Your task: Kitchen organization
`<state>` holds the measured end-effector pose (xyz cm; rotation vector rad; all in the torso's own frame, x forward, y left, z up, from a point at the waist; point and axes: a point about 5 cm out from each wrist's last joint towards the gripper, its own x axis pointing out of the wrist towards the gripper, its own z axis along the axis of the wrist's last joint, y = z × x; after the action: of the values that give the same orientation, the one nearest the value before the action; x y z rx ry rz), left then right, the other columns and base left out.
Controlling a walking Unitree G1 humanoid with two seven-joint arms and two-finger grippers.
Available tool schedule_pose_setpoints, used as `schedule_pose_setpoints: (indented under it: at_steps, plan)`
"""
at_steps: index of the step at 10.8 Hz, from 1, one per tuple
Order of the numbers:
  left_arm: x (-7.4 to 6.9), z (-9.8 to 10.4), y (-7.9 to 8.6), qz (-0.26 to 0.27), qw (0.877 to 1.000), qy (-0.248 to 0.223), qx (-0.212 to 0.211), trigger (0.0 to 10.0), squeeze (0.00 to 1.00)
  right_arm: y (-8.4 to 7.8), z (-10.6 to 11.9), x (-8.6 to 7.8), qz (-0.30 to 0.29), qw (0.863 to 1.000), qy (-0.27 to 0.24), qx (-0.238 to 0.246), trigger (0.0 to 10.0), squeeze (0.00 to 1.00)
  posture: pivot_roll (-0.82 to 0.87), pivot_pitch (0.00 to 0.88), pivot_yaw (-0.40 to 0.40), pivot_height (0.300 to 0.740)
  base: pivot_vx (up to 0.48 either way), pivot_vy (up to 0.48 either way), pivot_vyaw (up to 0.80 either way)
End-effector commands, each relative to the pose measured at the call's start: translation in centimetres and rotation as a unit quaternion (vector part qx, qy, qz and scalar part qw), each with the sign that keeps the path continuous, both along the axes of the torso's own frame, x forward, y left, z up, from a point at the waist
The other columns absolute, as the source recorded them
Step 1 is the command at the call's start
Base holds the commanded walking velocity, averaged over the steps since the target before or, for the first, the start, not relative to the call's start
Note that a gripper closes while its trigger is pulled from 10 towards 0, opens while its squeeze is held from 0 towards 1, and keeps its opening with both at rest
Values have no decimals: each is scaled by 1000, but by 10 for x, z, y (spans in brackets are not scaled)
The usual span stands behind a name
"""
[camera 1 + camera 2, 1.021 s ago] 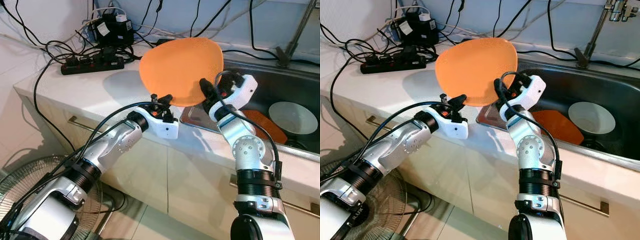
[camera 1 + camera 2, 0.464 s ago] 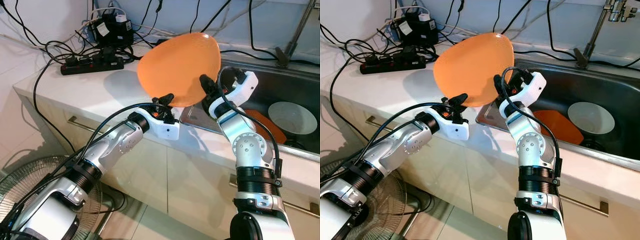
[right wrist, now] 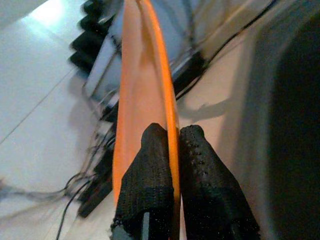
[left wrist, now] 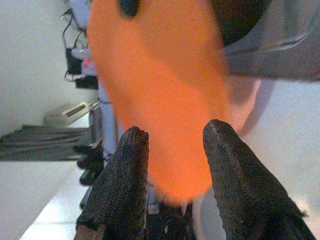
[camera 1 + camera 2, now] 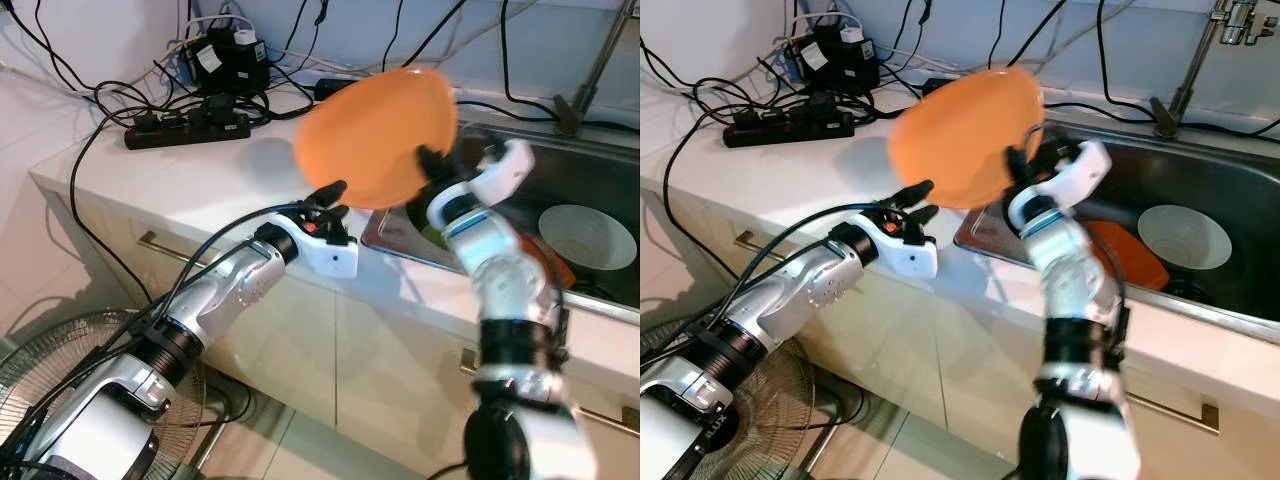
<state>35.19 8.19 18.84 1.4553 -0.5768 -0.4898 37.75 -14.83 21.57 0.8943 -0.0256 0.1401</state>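
An orange plate is held up on edge over the counter, by the sink's left rim. My right gripper is shut on its lower right rim; in the right wrist view both fingers pinch the plate's thin edge. My left gripper stands open just below and left of the plate. The left wrist view has the plate's face beyond the spread fingertips, which do not touch it. The right arm is blurred.
The steel sink on the right holds a white bowl and another orange plate, with the faucet behind. A black power strip and tangled cables lie at the counter's back left. A fan stands on the floor.
My right gripper has carried the orange plate to the right, toward the sink and off my left gripper. The left arm has barely moved.
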Motion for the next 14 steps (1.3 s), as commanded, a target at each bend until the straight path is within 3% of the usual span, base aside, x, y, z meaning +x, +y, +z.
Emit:
schedule_pose_setpoints:
  at_steps: [1, 7, 9, 10, 11, 14]
  plan:
    - [1, 9, 1, -1, 1000, -19, -4, 10000, 0, -4, 16, 2, -14, 999, -29, 22, 0, 0, 152, 13, 34, 740, 0, 0, 0]
    - [-2, 5, 4, 6, 1000, -12, -7, 10000, 0, -79, 17, 7, -169, 982, -19, 75, 0, 0, 158, 17, 37, 740, 0, 0, 0]
    - [-3, 2, 6, 10, 1000, -4, -12, 10000, 0, -96, 8, 4, -209, 977, -4, 43, 0, 0, 159, 20, 39, 740, 0, 0, 0]
    - [-2, 1, 8, 19, 999, 10, -36, 10000, 0, -102, 1, 3, -226, 974, 3, -16, 0, 0, 160, 20, 40, 740, 0, 0, 0]
    - [-2, -1, 11, 30, 997, 27, -69, 10000, 0, -106, -5, 2, -238, 969, 13, -70, 10000, 0, 163, 22, 40, 740, 0, 0, 0]
    - [-4, -5, 15, 45, 990, 63, -116, 10000, 0, -104, -28, 4, -239, 961, 55, -131, 10000, 0, 170, 26, 36, 740, 0, 0, 0]
